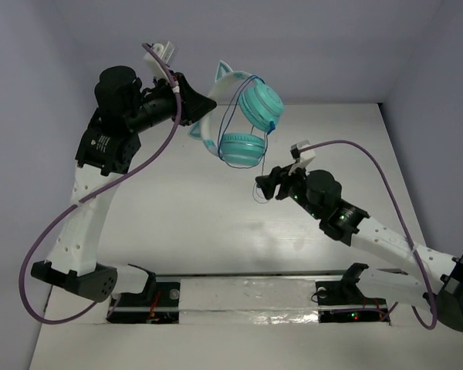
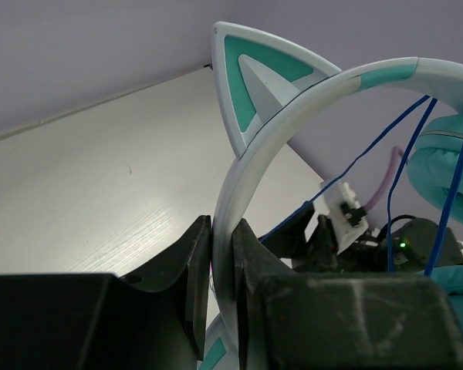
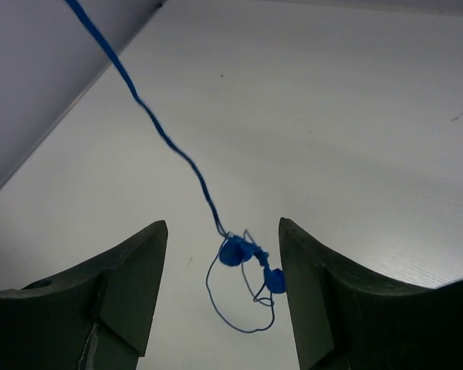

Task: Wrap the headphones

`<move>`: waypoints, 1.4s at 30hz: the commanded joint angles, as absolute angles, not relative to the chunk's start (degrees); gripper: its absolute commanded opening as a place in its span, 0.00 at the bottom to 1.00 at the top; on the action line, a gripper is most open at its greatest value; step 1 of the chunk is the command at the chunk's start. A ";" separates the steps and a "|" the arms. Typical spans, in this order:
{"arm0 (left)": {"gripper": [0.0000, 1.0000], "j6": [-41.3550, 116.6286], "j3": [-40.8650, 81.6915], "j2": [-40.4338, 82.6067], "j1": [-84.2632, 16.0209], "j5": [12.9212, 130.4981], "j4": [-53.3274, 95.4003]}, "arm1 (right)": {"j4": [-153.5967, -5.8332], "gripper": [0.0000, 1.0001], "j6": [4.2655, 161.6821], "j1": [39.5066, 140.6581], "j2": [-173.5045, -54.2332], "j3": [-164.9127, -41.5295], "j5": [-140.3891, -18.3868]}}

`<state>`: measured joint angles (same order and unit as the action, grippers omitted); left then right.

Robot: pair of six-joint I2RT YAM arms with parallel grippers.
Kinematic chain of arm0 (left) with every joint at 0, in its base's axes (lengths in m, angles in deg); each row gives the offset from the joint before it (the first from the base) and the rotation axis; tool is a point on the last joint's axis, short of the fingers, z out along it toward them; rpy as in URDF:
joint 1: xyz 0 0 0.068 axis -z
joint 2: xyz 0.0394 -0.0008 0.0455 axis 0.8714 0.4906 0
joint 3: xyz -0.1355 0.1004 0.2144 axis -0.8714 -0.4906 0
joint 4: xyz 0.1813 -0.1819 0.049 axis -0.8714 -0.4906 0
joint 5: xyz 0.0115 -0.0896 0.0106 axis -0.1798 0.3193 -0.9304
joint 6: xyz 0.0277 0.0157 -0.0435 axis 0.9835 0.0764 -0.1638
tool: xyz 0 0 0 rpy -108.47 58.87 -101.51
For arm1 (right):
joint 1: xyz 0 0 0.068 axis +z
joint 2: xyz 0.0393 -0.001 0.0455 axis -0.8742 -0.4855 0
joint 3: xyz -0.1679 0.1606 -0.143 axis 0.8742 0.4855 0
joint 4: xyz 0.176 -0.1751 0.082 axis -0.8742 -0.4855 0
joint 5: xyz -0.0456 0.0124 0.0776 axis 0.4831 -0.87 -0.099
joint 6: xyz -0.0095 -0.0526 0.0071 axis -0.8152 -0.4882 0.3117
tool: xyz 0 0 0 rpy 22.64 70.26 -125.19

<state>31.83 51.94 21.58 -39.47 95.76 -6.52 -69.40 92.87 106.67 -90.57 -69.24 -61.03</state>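
The teal headphones (image 1: 243,116) hang in the air above the back of the table. My left gripper (image 1: 199,102) is shut on their pale headband (image 2: 239,177), just below a cat-ear point (image 2: 255,77). Two teal earcups (image 1: 260,100) hang to its right. The thin dark-blue cord (image 1: 230,116) loops around the headphones, and its tail drops toward my right gripper (image 1: 267,185). In the right wrist view that gripper (image 3: 222,227) is open, and the cord's knotted blue end (image 3: 247,254) hangs between the fingers, touching neither.
Purple robot cables (image 1: 62,223) run along both arms. The white tabletop (image 1: 177,223) spreads below, with lilac walls (image 1: 46,62) at the back and sides. The right arm's wrist (image 2: 401,239) shows behind the headband in the left wrist view.
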 commanded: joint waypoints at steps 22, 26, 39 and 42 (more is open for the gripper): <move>0.00 29.27 57.41 16.43 -39.70 99.83 -3.66 | -56.18 0.74 90.75 106.22 -103.45 -70.74 -72.53; 0.00 28.91 56.53 16.70 -39.70 100.27 -2.95 | -55.83 0.70 89.96 106.22 -104.59 -71.36 -75.96; 0.00 29.44 57.84 18.01 -39.70 96.33 -4.01 | -58.03 0.08 91.53 106.22 -105.30 -71.63 -77.55; 0.00 28.74 58.46 19.07 -39.70 92.55 -3.22 | -56.80 0.04 94.96 106.22 -103.02 -68.56 -77.64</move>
